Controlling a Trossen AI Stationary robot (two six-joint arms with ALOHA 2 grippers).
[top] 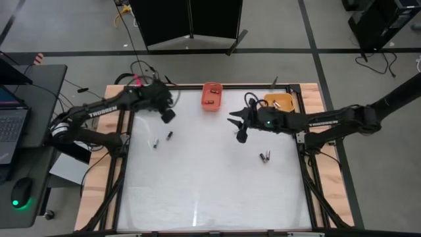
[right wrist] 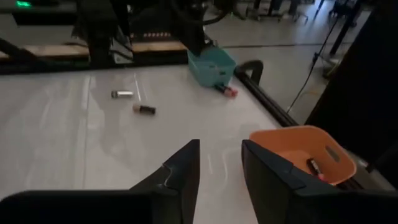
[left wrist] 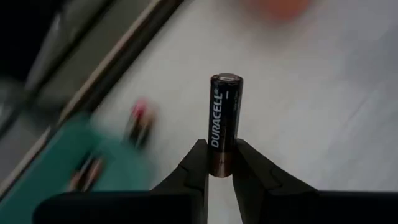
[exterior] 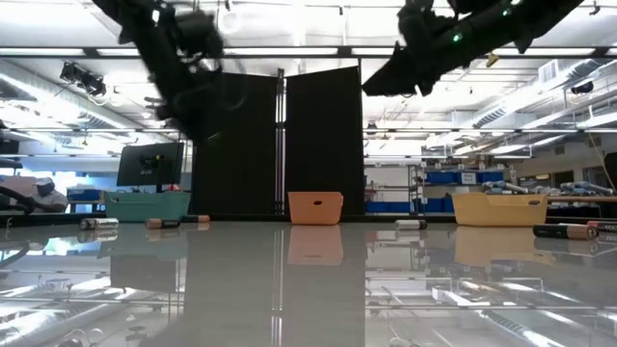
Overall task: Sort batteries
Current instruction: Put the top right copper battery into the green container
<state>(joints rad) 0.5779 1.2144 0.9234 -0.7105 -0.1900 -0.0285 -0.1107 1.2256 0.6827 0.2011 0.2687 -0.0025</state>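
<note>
Room for movement lay across the near half of the white table [top: 210,191], where we saw nothing. Farther in, our right gripper [right wrist: 221,165] hung above mid-table, its fingers parted around nothing, two batteries [top: 265,157] lying near the right rail. Our left gripper [left wrist: 219,163] pinched a black Duracell battery [left wrist: 224,124] by its copper end, raised near the teal bin [right wrist: 211,65]. Two loose cells [top: 162,139] lay below it. Along the far edge stood the orange bin [top: 211,96] and yellow bin [top: 279,100], with dark panels [exterior: 280,145] behind.

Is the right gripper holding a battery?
No, the right gripper is open with only bare white table showing between its fingers.
</note>
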